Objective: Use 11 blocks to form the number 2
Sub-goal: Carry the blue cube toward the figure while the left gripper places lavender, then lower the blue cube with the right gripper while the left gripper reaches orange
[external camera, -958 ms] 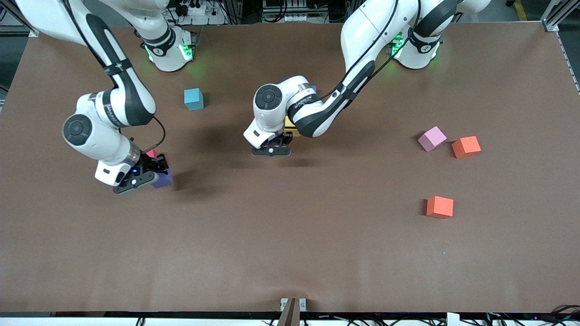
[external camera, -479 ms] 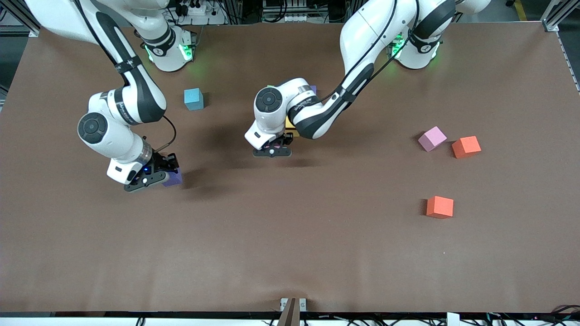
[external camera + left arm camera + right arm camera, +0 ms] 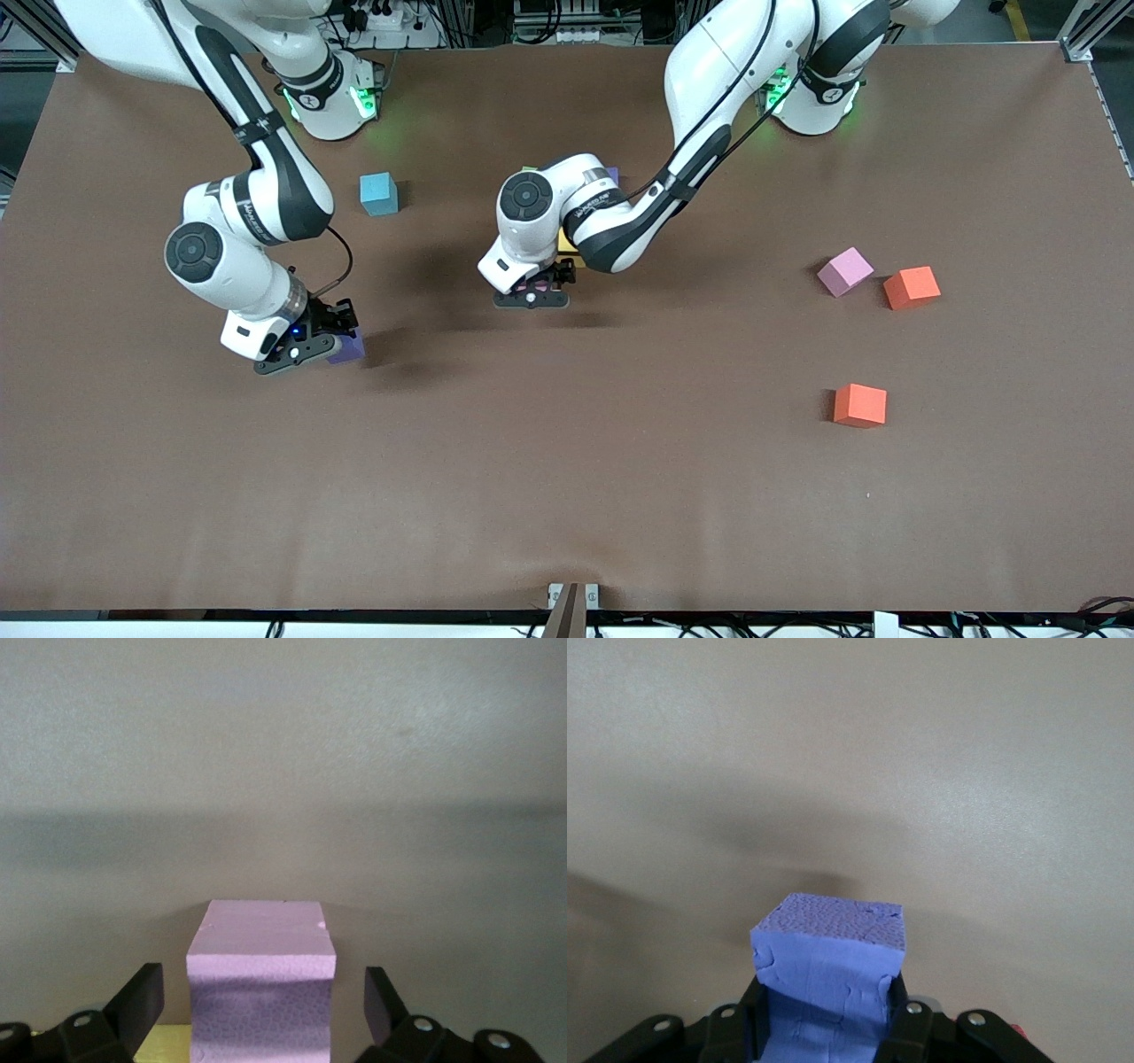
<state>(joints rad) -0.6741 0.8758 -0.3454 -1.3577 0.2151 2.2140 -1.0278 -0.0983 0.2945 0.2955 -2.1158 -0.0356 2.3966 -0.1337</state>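
A purple block (image 3: 829, 983) of pitted matte foam, square-edged, is clamped in the right end effector (image 3: 306, 341) above the brown counter (image 3: 567, 496). Toward the left arm's end from it, the left end effector (image 3: 532, 288) stands wide around a pink block (image 3: 261, 988) without touching; a yellow block (image 3: 174, 1043) adjoins that cube. The partly built number 2 (image 3: 567, 241) lies mostly hidden under the left arm.

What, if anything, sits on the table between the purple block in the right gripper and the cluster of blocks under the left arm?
Nothing visible does. The right gripper holds the purple block, and the table between it and the cluster under the left gripper is bare. The blue block sits off that line.
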